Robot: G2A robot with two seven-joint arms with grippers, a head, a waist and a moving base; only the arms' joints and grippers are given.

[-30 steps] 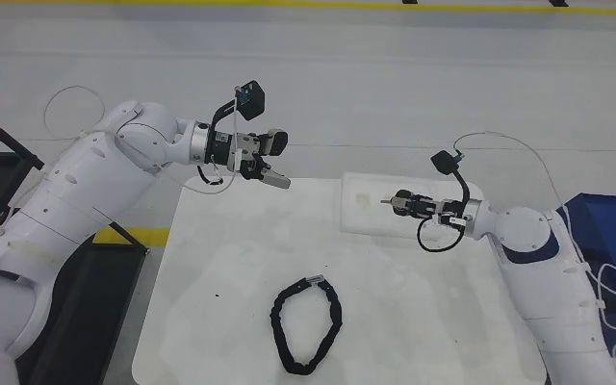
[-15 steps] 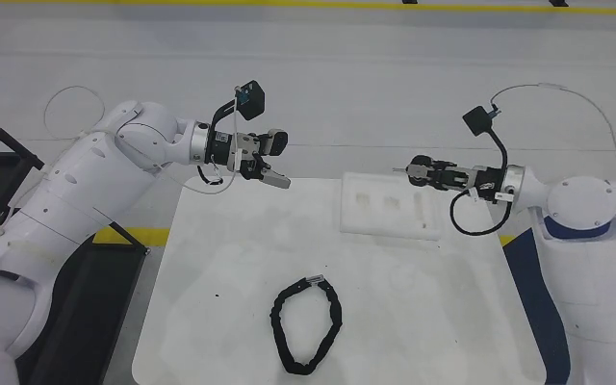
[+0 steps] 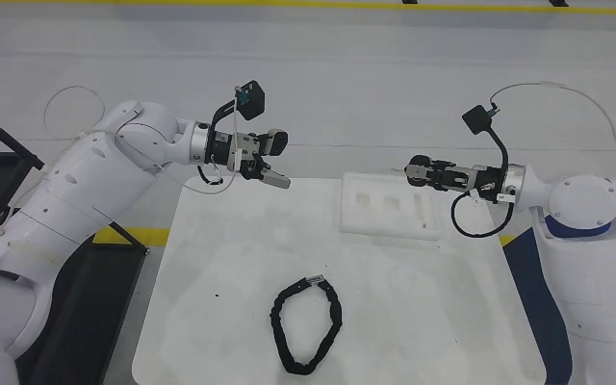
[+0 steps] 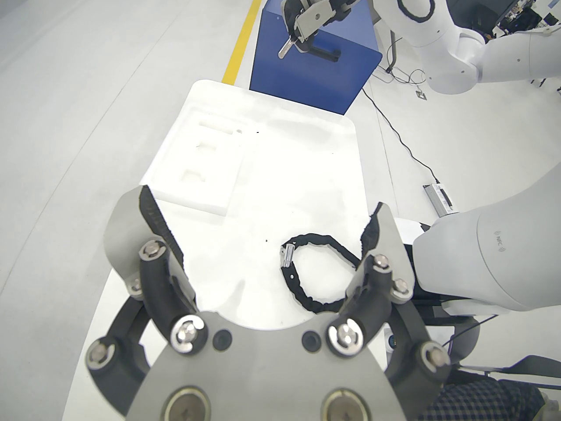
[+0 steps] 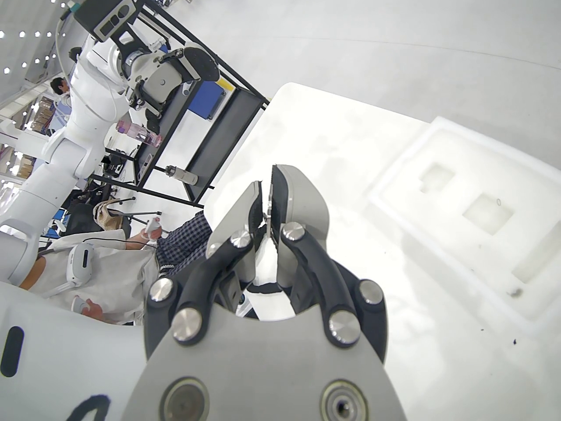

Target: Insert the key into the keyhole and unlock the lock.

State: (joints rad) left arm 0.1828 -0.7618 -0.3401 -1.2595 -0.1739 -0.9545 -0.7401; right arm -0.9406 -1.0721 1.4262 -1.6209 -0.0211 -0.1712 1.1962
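Note:
A black cable lock (image 3: pixel 307 324) lies coiled in a loop near the front of the white table (image 3: pixel 221 289), its metal end (image 4: pixel 287 255) pointing toward the back. My right gripper (image 3: pixel 406 171) hangs above the foam tray, shut on a small silver key (image 4: pixel 285 48) that sticks out past its fingertips; the key's edge shows between the pads (image 5: pixel 265 214). My left gripper (image 3: pixel 279 180) hovers open and empty over the table's back left corner, well away from the lock (image 4: pixel 315 265).
A white foam tray (image 3: pixel 390 207) with several shallow recesses (image 5: pixel 488 213) sits at the table's back right. A blue cabinet (image 4: pixel 313 69) stands beyond the table's right side. A black cart stands off the left side.
My right arm lifted from the foam tray with the key and swung up and outward; in the last half second it barely shifted. The left arm and the lock stayed still.

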